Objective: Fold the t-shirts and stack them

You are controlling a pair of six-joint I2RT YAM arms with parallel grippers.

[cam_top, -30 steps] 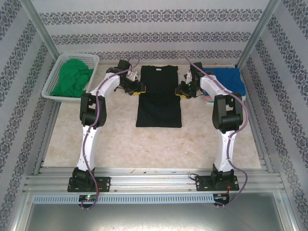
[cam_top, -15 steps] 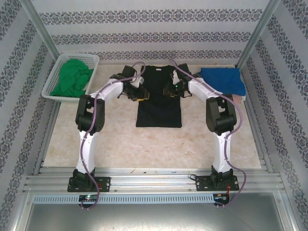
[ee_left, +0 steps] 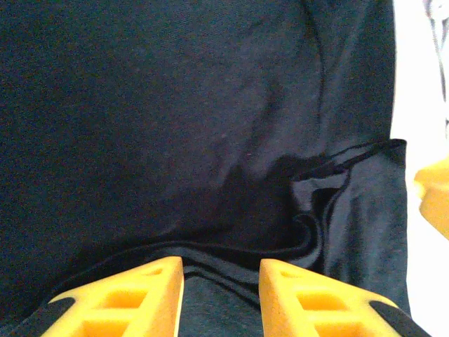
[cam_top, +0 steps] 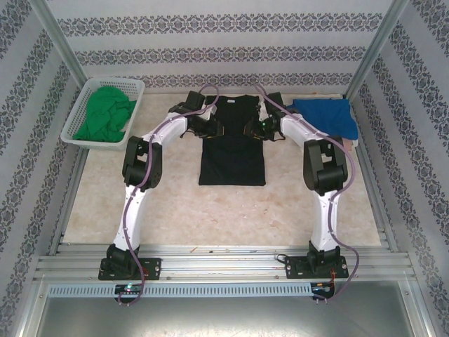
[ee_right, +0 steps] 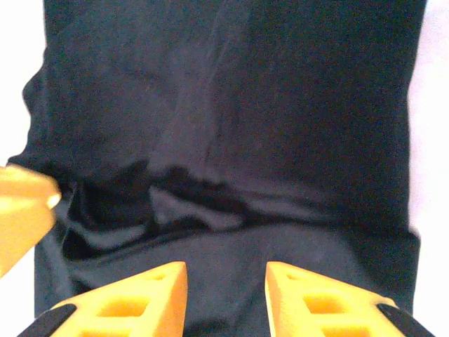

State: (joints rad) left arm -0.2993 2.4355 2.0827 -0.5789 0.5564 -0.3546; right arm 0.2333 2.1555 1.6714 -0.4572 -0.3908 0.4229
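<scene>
The black t-shirt (cam_top: 231, 154) has a fold just ahead of the fingers (ee_left: 140, 291) now. The left gripper (cam_top: 209, 128) and right gripper (cam_top: 252, 130) came in, maybe folding sleeves. Fingers look narrow; I cannot tell if they hold cloth.

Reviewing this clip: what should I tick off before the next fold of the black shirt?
1. Large black cloth t-shirt flat on the pale table: lower half ok; upper part rumpled, not ok.
2. Left gripper gripping cloth: jaws stand apart at a raised fold; cannot tell.
3. Right gripper gripping cloth: jaws apart over wrinkled cloth; cannot tell.
4. Grippers level with each other, one at each side of the shirt: ok.
5. Folded blue t-shirt clear of the black one: ok.
6. Green t-shirt inside the white lattice basket: ok.
</scene>
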